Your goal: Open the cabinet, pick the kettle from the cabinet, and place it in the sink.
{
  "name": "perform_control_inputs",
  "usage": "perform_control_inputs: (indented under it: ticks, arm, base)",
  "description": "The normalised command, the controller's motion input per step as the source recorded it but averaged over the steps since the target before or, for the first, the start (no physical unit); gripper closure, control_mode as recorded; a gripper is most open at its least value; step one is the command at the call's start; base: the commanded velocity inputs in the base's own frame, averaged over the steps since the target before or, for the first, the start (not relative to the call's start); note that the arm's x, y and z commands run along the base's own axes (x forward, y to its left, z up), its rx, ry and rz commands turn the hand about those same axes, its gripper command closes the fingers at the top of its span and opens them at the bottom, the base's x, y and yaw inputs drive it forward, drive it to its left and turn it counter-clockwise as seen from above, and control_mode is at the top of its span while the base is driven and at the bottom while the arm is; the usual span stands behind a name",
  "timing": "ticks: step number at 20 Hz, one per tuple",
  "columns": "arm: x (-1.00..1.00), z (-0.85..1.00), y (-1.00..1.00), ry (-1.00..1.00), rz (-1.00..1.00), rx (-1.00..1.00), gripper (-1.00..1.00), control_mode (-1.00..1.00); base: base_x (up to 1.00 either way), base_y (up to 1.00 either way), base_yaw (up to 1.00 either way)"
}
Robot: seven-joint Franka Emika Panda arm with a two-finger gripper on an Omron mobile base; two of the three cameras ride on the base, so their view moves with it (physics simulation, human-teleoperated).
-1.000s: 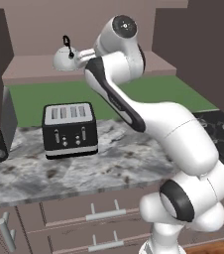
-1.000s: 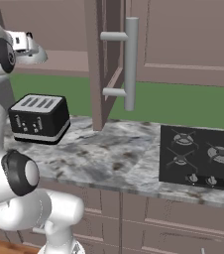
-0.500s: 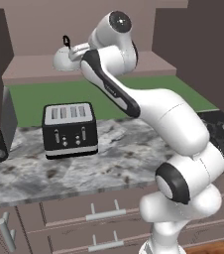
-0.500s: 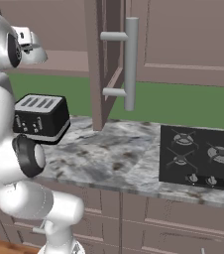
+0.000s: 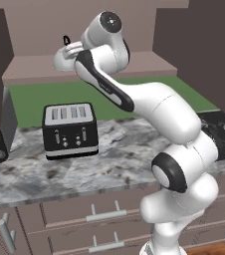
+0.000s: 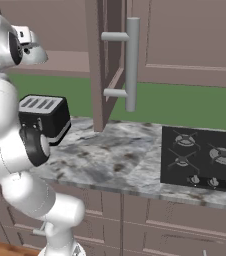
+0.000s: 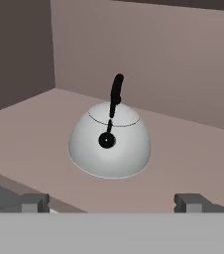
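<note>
1. The kettle [image 7: 109, 144] is being seen from the hand view sitting upright on the bare floor of the cabinet [image 7: 193, 149], well apart from the back wall and from the side wall at the left of that view.
2. Its thin black arched handle is being shown edge-on, rising over the dome, with a round black knob on the side facing the camera.
3. The pincer [image 7: 111, 202] is being held wide open, its two dark fingertips [image 7: 34, 202] standing far apart at the bottom of the hand view, short of the kettle and touching nothing.
4. Nothing is being gripped between the jaws.
5. In the left base view the kettle [image 5: 60, 59] is being partly hidden by the white arm, which is being raised to the level of the cabinet shelf [image 5: 30, 69]; only the left part of the dome and the handle top are being shown.
6. In the right base view a cabinet door [image 6: 105, 60] is being shown swung open, edge toward the camera, with its long grey bar handle [image 6: 131, 62] standing vertical.
7. A black and silver toaster [image 5: 68, 130] is being carried by the grey marbled table [image 5: 109, 164] below the shelf, in front of a green back wall.
8. A black stove top [image 6: 201, 159] is being shown set into the table to the right.
</note>
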Motion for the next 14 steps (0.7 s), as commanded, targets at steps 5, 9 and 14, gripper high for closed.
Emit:
perform_control_inputs:
  ticks: [5,9,14]
  arm:
    - [0.22,0.00,0.21,-0.04,0.00,0.03,-1.00,-1.00]
    - [0.27,0.01,0.14,-0.09,0.00,0.01,-1.00,-1.00]
    - [0.24,0.04,0.04,-0.02,0.00,0.00,-1.00,-1.00]
  base:
    - [0.00,0.00,0.00]
    - [0.00,0.00,0.00]
    - [0.00,0.00,0.00]
